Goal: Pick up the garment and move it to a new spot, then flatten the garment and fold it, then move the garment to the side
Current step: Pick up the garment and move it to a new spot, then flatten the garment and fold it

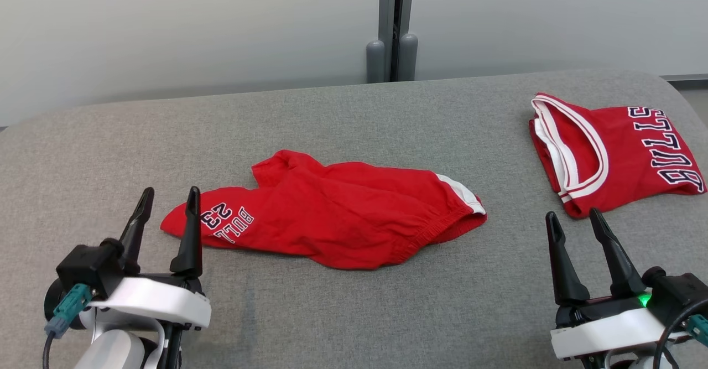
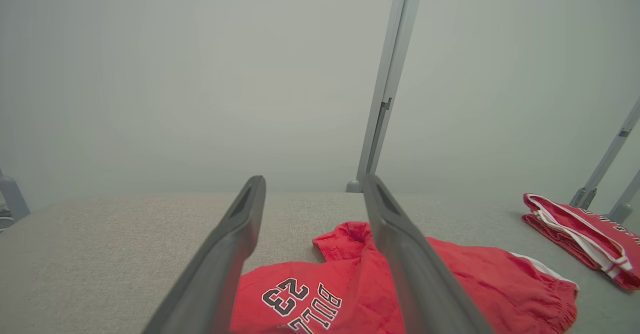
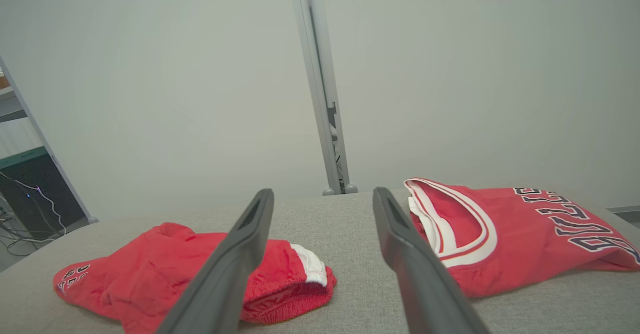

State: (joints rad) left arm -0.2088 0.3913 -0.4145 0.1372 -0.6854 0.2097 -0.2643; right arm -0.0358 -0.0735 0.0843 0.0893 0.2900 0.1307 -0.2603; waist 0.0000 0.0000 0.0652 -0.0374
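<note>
The garment, a pair of red shorts [image 1: 332, 219] printed with "BULL 23", lies crumpled in the middle of the grey padded table [image 1: 354, 114]. Its white-trimmed waistband points right. My left gripper [image 1: 170, 192] stands open and empty near the front left, fingertips just by the shorts' left end. In the left wrist view the shorts [image 2: 350, 284] lie below and beyond that gripper [image 2: 313, 180]. My right gripper [image 1: 572, 214] stands open and empty at the front right, apart from the shorts [image 3: 150, 264], as the right wrist view shows past its own fingers [image 3: 323, 191].
A folded red jersey [image 1: 625, 153] with white trim and "BULLS" lettering lies at the table's back right, also seen as the jersey [image 3: 525, 239] and the jersey [image 2: 580, 234]. A pale wall with a grey post [image 1: 392, 26] stands behind the table.
</note>
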